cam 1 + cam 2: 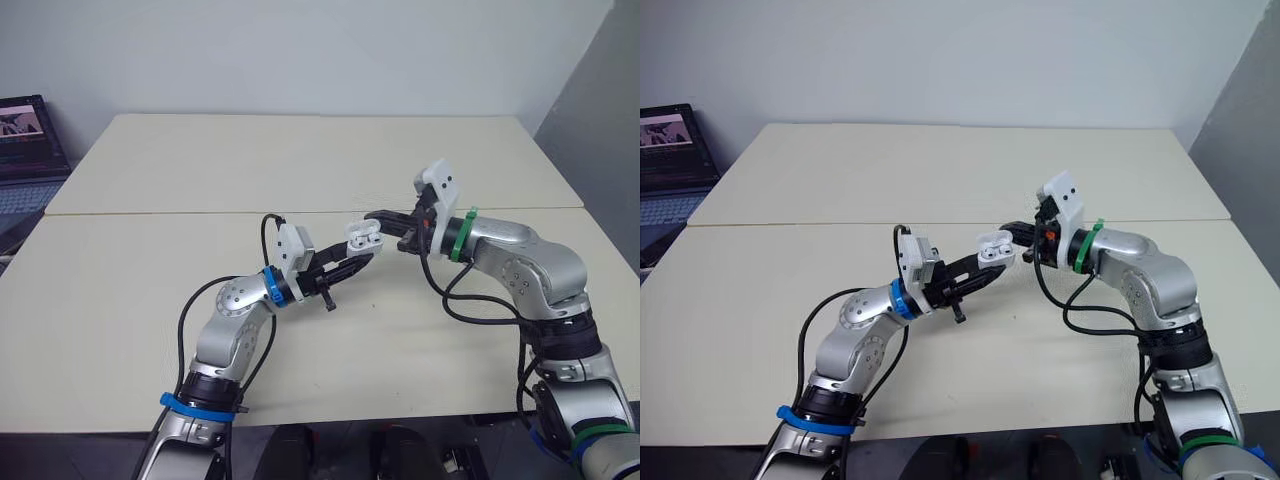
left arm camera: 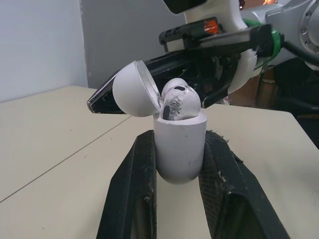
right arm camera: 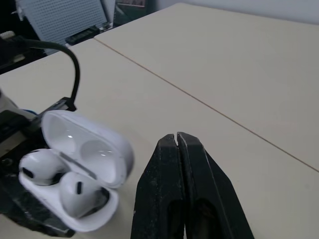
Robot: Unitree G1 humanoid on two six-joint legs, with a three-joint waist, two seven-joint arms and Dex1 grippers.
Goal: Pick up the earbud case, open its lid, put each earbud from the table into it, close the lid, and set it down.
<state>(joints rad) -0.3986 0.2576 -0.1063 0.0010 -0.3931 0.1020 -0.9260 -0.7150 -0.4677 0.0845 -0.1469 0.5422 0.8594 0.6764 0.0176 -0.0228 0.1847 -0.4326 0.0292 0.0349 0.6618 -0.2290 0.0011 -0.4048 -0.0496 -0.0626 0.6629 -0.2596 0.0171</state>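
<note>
My left gripper [image 1: 352, 262] is shut on the white earbud case [image 1: 363, 237] and holds it above the middle of the table. The case's lid [image 2: 133, 89] is open. Two white earbuds [image 3: 60, 181] sit in the case body [image 2: 179, 147]. My right gripper [image 1: 372, 216] is shut with nothing in it. Its fingertips [image 3: 177, 142] sit right behind the open lid, close to or touching it.
Two cream tabletops [image 1: 300, 160] join along a seam running left to right behind the grippers. A laptop [image 1: 25, 150] sits off the table's far left corner. A grey wall panel [image 1: 600, 110] stands at the right.
</note>
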